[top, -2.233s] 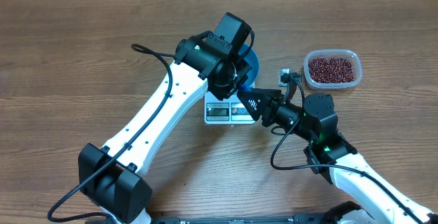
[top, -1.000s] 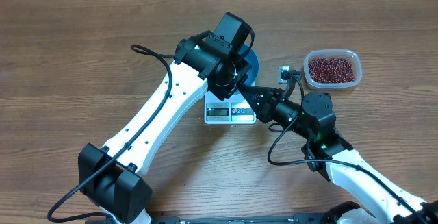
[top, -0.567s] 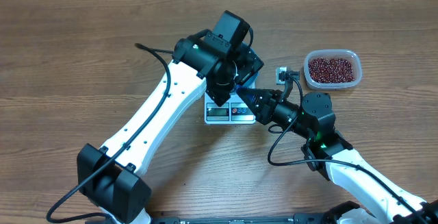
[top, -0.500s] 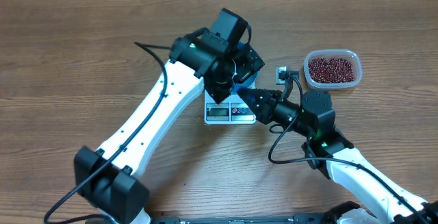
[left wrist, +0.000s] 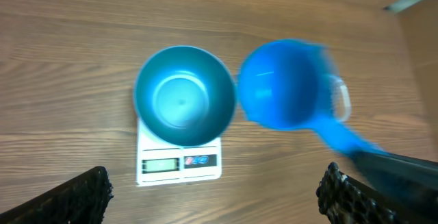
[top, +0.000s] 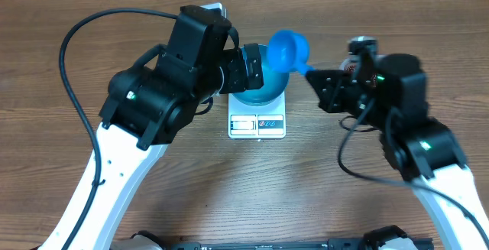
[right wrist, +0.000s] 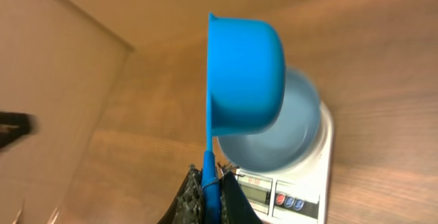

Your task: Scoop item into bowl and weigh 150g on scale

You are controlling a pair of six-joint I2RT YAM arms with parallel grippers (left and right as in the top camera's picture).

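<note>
The blue bowl [top: 256,91] [left wrist: 183,95] stands on the white scale [top: 256,125] [left wrist: 179,166], and its inside shows no beans. My left gripper [left wrist: 212,200] hangs high above the bowl's left side, open, with nothing between its fingers [left wrist: 76,196]. My right gripper [right wrist: 211,193] is shut on the handle of a small blue scoop [top: 287,50] [right wrist: 243,77]. The scoop [left wrist: 287,83] floats beside the bowl's right rim and looks empty. The bowl [right wrist: 291,131] and scale [right wrist: 304,196] lie below it. The item is out of view.
The raised right arm [top: 397,105] covers the table to the right of the scale. The left arm's bulk [top: 164,89] hides the table left of the bowl. A tan wall [right wrist: 48,80] borders the far side of the wooden table [top: 252,189].
My left gripper has opened and lifted away from the bowl. My right arm has swung up and right with the scoop, and it now covers the tub of beans.
</note>
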